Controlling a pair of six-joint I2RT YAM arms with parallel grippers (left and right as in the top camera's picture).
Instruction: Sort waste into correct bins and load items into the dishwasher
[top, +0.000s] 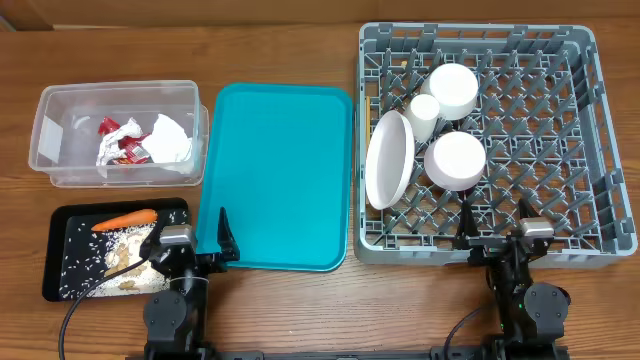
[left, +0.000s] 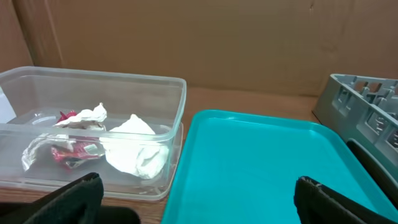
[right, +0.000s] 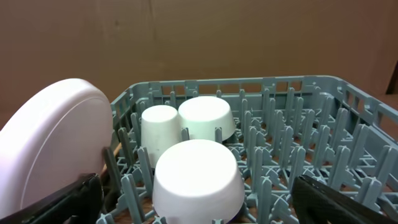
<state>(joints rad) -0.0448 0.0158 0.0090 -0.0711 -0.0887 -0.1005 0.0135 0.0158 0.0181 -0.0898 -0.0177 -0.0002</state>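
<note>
Broadly, I judge this job all but finished, with no loose item that I can find on the counter (top: 330, 310). Biggest first: the one grey dish rack (top: 600, 120) sits at the right and holds every dish. Next, the single teal tray (top: 280, 180) lies bare in the middle, which suggests nothing remains to be sorted. One clear tub (top: 60, 100) stands far left. One black tray (top: 60, 222) lies just in front of it, near the front edge. Both tools hang at the near edge. The left tool (left: 198, 186) is spread wide and holds nothing, looking across the teal tray toward the tub. The right tool (right: 196, 183) is equally spread and empty, facing into the rack. Inside the rack I count one plate (top: 388, 160) standing on edge at the left. There are two bowls, mouths down: the far bowl (top: 453, 88) and the near bowl (top: 455, 160). One cup (top: 423, 112) sits beside the far bowl. In the tub I make out what looks like two wads of white napkins (top: 172, 138) and one red wrapper (top: 125, 150), partly under paper. On the black tray lie one carrot (top: 125, 219) and the scattered crumbs (top: 110, 262), too many to count. All I see left is perhaps a last check.
</note>
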